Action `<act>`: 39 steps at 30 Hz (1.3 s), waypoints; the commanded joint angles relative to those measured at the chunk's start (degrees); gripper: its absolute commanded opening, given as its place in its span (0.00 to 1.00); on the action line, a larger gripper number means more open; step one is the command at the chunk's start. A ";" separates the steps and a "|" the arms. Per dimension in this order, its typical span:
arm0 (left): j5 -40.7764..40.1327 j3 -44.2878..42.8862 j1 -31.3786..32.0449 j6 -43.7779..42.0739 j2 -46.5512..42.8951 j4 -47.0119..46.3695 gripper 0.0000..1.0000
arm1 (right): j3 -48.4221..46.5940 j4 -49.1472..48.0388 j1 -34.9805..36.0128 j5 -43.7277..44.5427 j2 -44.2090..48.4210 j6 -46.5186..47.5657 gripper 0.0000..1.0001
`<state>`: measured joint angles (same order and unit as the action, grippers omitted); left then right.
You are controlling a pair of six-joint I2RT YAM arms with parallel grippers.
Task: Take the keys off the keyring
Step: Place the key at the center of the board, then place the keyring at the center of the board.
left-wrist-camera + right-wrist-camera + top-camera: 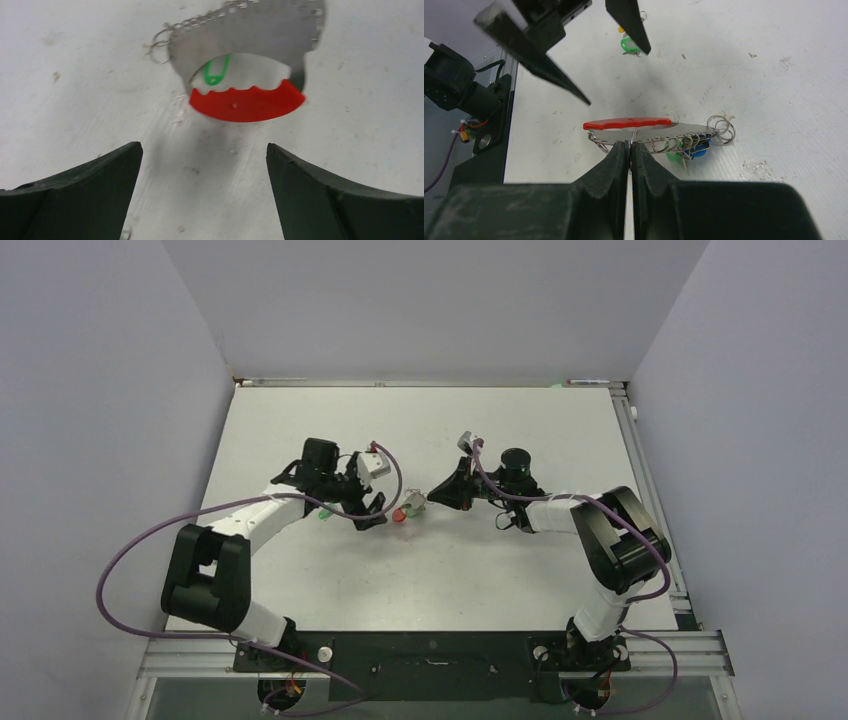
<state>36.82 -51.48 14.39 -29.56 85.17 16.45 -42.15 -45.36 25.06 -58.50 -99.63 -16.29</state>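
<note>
While the right hand [629, 150] is clamped on the metal edge of the keyring [644, 131] over the counter [520, 430], its long axis lies crosswise just ahead of the left hand [202, 146], whose fingers stand apart facing the red strap [247, 104], the keys [689, 146] bunched at one end.

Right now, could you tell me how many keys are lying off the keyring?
2: a green-tagged key and a yellow-tagged key beside it, on the table beyond the left gripper, away from the keyring. Others may be hidden.
</note>
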 commanded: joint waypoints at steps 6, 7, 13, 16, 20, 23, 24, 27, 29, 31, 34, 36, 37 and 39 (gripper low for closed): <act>5.51 1.34 7.11 -4.80 -0.31 -7.44 0.89 | -4.77 -3.12 0.25 2.49 -0.46 -5.26 0.05; 4.27 1.68 8.38 -3.96 -0.38 -8.88 0.88 | -5.07 -2.74 0.33 2.71 -0.48 -5.29 0.05; -3.83 2.66 10.39 0.79 1.62 -19.70 0.71 | -4.77 -0.56 0.36 2.76 0.55 -4.38 0.05; -2.84 3.53 10.31 1.89 1.41 -23.07 0.56 | -4.48 0.78 0.39 2.69 0.90 -3.92 0.05; -1.01 2.81 10.30 2.66 1.47 -24.01 0.27 | -4.13 2.31 0.11 2.22 1.57 -3.92 0.05; 0.60 -1.00 10.30 2.16 0.67 -19.34 0.06 | -3.84 3.65 -0.18 1.01 2.27 -3.91 0.05; 1.18 -3.03 10.30 1.73 0.48 -15.66 0.00 | -3.65 4.13 -0.19 0.57 2.82 -3.75 0.05; 2.72 -9.94 10.63 -0.14 -0.22 -2.03 0.00 | -3.65 6.55 -0.19 -0.56 4.62 -2.98 0.14; 1.92 -12.88 10.93 -1.64 -1.61 5.12 0.00 | -4.52 10.30 -0.25 -1.27 5.81 -1.27 0.40; -1.12 -14.37 11.62 -2.77 -3.60 10.76 0.00 | -5.74 15.36 -0.82 -1.50 7.54 1.87 0.59; -4.56 -15.65 12.88 -6.71 -6.73 21.04 0.00 | -6.70 19.64 -2.97 -1.77 10.92 3.50 0.78; -6.31 -16.17 14.09 -8.84 -8.37 26.92 0.00 | -7.63 22.26 -5.19 -1.79 12.57 4.61 0.89; -7.25 -16.06 14.91 -9.37 -9.14 29.35 0.00 | -8.61 25.10 -6.36 -1.67 13.17 6.60 0.95; -9.12 -16.38 17.26 -10.31 -10.29 34.24 0.00 | -11.02 33.28 -8.21 -0.62 14.31 11.67 1.00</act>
<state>31.44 -65.14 28.29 -35.55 78.08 35.62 -47.70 -23.27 20.49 -59.07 -89.80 -12.80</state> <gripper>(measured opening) 0.034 0.973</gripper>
